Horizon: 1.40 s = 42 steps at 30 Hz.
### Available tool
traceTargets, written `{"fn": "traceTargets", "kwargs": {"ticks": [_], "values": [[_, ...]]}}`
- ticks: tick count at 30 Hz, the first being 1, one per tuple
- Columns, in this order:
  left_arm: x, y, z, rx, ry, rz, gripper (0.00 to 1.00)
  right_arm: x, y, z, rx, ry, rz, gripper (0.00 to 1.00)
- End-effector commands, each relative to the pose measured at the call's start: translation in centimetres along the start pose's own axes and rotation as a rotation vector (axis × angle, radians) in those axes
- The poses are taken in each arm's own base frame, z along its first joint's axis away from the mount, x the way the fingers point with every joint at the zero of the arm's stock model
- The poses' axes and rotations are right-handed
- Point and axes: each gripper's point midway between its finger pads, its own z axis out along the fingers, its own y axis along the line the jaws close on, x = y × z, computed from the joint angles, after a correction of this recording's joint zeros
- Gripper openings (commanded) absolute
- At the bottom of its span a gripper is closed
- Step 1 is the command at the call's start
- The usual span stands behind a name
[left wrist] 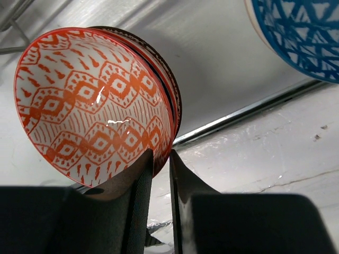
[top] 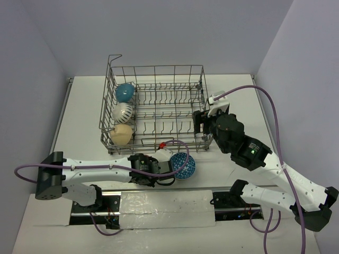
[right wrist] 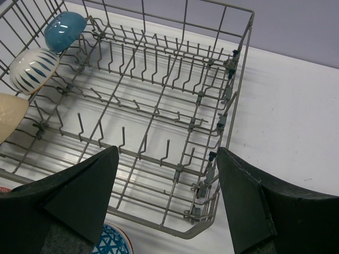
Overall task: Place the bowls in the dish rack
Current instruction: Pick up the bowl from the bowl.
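Orange bowl point(left wrist: 95, 106), stiff and breakable, probably slick-glazed: left gripper point(left wrist: 160, 157) is closing on its rim, right gripper point(right wrist: 167, 154) hangs open.

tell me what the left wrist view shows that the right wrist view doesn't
Only the left wrist view: the orange patterned bowl, upright on top of a stack of bowls, its rim between the closing fingers of the left pincer. Only the right wrist view: the tined floor of the dish rack, with a teal bowl, a white striped bowl and a cream bowl standing along one side, framed by the right pincer, which is open. Both: the blue patterned bowl outside the rack, and the white table.
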Motion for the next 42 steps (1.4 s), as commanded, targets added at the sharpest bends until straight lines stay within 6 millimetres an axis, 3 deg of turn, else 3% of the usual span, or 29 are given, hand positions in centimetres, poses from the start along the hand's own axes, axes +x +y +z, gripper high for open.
{"fn": "traceTargets", "kwargs": {"ticks": [1,15,21,33,42], "values": [[-1.2,1.0,-0.7,-0.067,-0.042,-0.026,0.24,-1.4,-0.4,-0.2,0.012,-0.044,0.041,0.82],[-2.1,1.1,-2.0,-0.125,-0.067,-0.029,0.16,-1.5,-0.4,-0.2,0.013,-0.049,0.045,0.82],[-2.2,1.4,-2.3,-0.146,-0.070,-0.035,0.00,-1.5,-0.5,-0.3,0.013,-0.049,0.045,0.82],[-2.5,1.5,-2.7,-0.156,-0.073,-0.035,0.00,-1.5,-0.6,-0.3,0.014,-0.050,0.044,0.82],[-3.5,2.0,-4.4,-0.151,-0.117,-0.091,0.00,-1.5,-0.5,-0.3,0.011,-0.049,0.043,0.82]]}}
